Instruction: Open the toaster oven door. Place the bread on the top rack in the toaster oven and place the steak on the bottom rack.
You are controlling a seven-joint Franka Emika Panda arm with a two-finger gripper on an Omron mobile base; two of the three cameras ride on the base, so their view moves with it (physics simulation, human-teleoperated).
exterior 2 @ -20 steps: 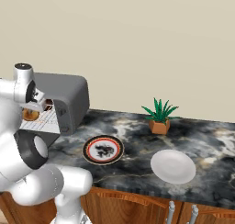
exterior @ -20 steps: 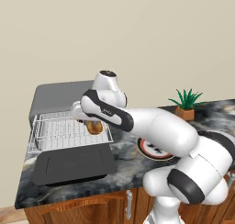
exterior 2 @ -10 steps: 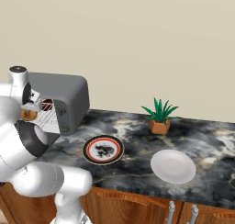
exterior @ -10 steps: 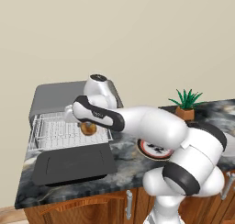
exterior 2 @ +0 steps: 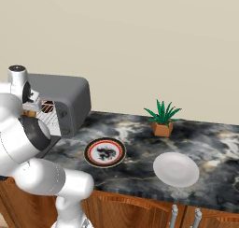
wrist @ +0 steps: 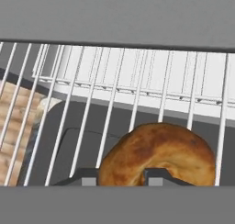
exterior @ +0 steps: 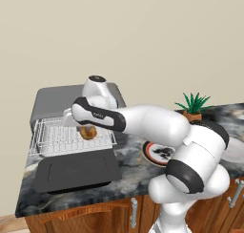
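One bread sits clamped between pincer fingertips (above rack).

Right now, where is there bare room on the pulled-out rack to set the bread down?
The rack is bare wire left of the bread, out to its left rail. It is crowded at the right end, where the fingers hold the bread above the wires.

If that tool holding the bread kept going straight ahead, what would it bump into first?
Probably the wire top rack right beyond the bread held in the tool, then the toaster oven; depth is hard to judge.
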